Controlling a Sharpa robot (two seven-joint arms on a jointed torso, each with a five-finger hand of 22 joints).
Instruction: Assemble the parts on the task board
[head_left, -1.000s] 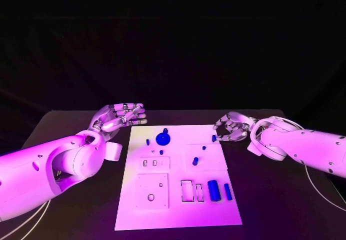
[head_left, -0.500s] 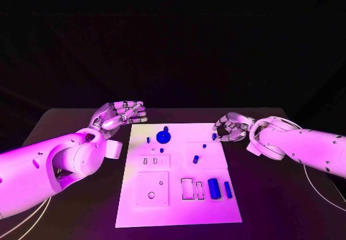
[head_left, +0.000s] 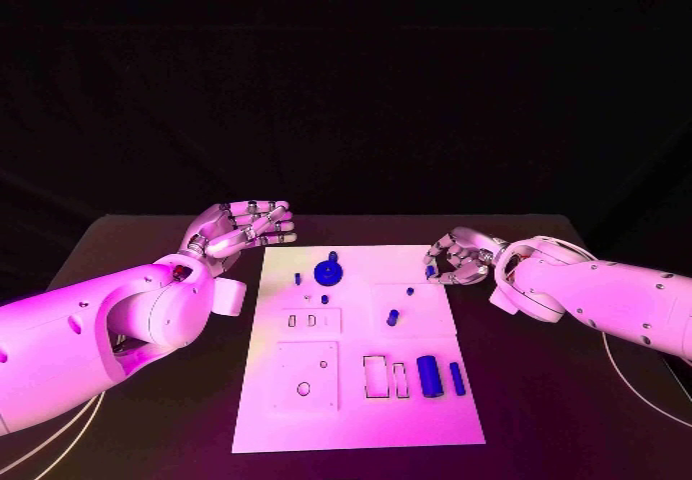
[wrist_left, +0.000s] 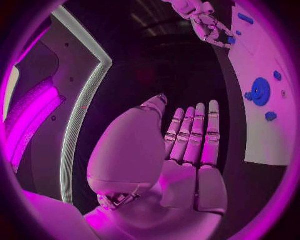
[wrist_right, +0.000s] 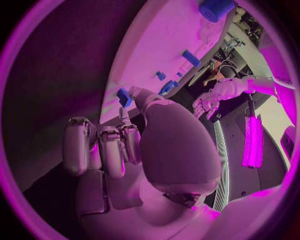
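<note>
While the silver right hand (head_left: 462, 258) pinched a small blue part (wrist_right: 124, 96) at the far right edge of the white task board (head_left: 346, 420), the left hand (head_left: 238, 230) hovered unclenched, empty. Part judged light, rigid; best gripped by its sides.

You have two smooth, rounded white arms, left arm (head_left: 101, 330) and right arm (head_left: 620, 300), each dotted with small dark screw holes. Thin pale cables trail from under both. Each ends in a silver segmented hand, left hand (head_left: 238, 228) and right hand (head_left: 462, 255), with ribbed metal fingers (wrist_left: 194, 135).
</note>
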